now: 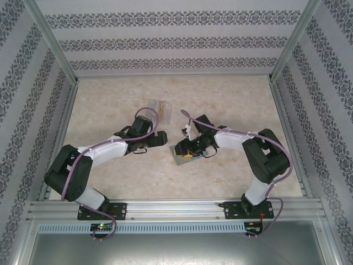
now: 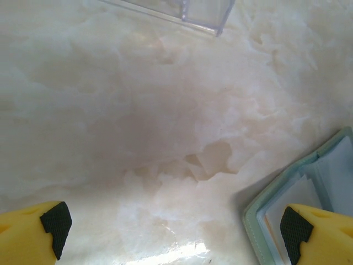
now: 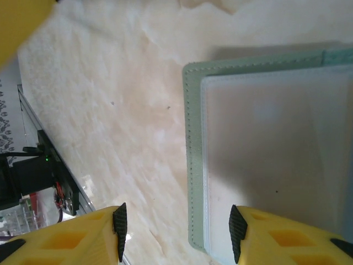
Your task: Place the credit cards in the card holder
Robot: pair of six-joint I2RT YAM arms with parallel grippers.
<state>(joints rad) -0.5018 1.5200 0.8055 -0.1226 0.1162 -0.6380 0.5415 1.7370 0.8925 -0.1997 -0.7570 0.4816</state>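
Card holder (image 3: 193, 165) lies open on the surface (image 1: 110, 105), betw the two arms, clear sleeve facing up. R pincer (image 3: 177, 234) hangs low over one stitched edge. Its fingers are partway spread w/ nothing pinched betw them: one pad over the sleeve, the other over bare surface. L pincer (image 2: 174, 229) is spread wide and empty, just beside the holder's corner. Clear stand (image 1: 156, 107) sits farther back, well apart from the holder. Tinted bits inside it may be the credit cards, but too small to confirm.

Step in hand, my read: no card gripped yet, so next is fetch + insert. To do it well:
- R pins the cover flat w/o squashing the sleeve mouth.
- L takes one card only from the stand, gripped by a short edge.
- L brings it in flat, lined up w/ the sleeve opening, then slides it in at a low angle.

Risk — the holder skids on the smooth surface or folds shut if not pinned.
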